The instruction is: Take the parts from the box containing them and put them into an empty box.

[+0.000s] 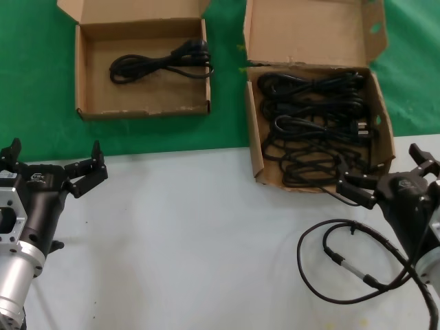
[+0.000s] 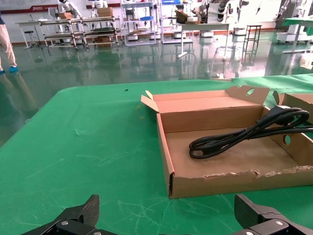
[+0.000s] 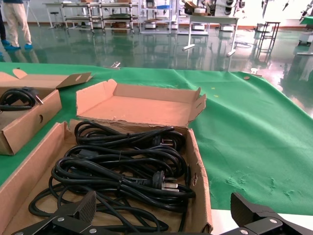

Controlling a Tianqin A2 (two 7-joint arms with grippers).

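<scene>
Head view. Deep box (image 1: 317, 103) at right on the desk (image 1: 172, 227), straddling the green cloth (image 1: 41, 82) and the pale surface; tall lid flap raised at the far side; filled with black power cords (image 1: 313, 130), several coils overlapping. Shallow box (image 1: 142, 65) at left on the green cloth, well apart from the deep one; one cord (image 1: 161, 62) lying inside. Left gripper (image 1: 53, 168) low at left over the pale surface, fingers apart, nothing between them. Right gripper (image 1: 392, 180) at the near right corner of the deep box, fingers apart, nothing between them. Thin looped cable (image 1: 350, 265) on the pale surface near the right arm.

Left wrist view. Shallow box (image 2: 230, 142), ragged front rim; single cord (image 2: 244, 137) across its floor. Fingers (image 2: 73, 218) apart.

Right wrist view. Deep box (image 3: 142, 105); cords (image 3: 122, 169) piled inside. Fingers (image 3: 73, 213) apart, just above the near end.
</scene>
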